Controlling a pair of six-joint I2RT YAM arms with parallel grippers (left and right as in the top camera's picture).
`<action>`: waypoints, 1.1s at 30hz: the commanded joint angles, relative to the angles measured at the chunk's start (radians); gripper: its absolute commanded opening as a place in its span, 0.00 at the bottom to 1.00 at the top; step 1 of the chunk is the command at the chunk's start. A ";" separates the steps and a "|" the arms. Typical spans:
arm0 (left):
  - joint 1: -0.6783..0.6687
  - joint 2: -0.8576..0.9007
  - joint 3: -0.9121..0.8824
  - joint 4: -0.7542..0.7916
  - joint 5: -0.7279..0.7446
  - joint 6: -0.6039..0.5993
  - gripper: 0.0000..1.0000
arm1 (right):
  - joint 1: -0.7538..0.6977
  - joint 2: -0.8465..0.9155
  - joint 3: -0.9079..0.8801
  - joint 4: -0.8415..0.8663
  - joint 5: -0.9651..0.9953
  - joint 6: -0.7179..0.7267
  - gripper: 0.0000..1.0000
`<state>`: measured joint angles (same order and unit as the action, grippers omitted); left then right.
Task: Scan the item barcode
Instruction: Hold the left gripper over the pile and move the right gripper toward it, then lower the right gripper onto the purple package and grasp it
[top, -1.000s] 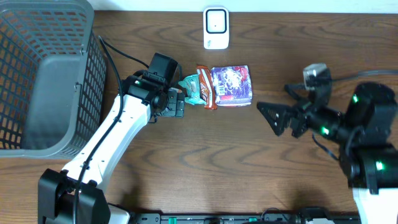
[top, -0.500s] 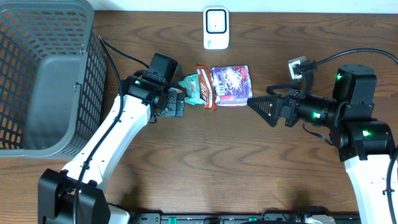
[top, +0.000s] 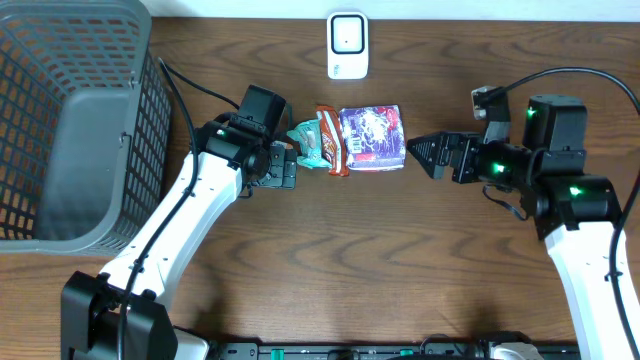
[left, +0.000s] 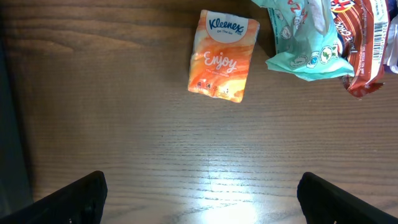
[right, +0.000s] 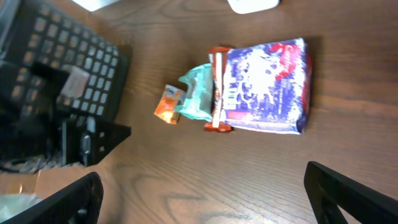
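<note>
Right gripper (top: 424, 152), jaws wide and empty, hovers at 3 o'clock of the blue-and-white foil snack bag (top: 372, 138). The left gripper (top: 289, 166), equally spread, sits at its 9 o'clock beside a teal plastic packet (top: 305, 140). A white plastic scanner (top: 347, 45) lies at 12 o'clock.

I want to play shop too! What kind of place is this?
Probably a pretend shop checkout on a table: a grey basket, a white scanner and snack packets.

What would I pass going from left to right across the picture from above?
Grey basket → teal packet → brown wrapper → purple packet → right end effector.
</note>
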<state>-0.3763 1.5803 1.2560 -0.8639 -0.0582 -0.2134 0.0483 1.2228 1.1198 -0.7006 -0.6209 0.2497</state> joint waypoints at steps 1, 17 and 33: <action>-0.002 0.000 0.005 -0.003 -0.002 -0.010 0.98 | 0.006 0.021 0.002 -0.003 0.040 0.027 0.99; -0.002 0.000 0.005 -0.003 -0.002 -0.010 0.98 | 0.010 0.101 -0.003 0.118 0.038 0.118 0.99; -0.002 0.000 0.005 -0.003 -0.002 -0.010 0.98 | -0.087 0.102 -0.003 0.041 0.342 -0.046 0.99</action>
<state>-0.3763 1.5803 1.2560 -0.8639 -0.0582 -0.2134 -0.0063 1.3285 1.1172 -0.6788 -0.3901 0.2386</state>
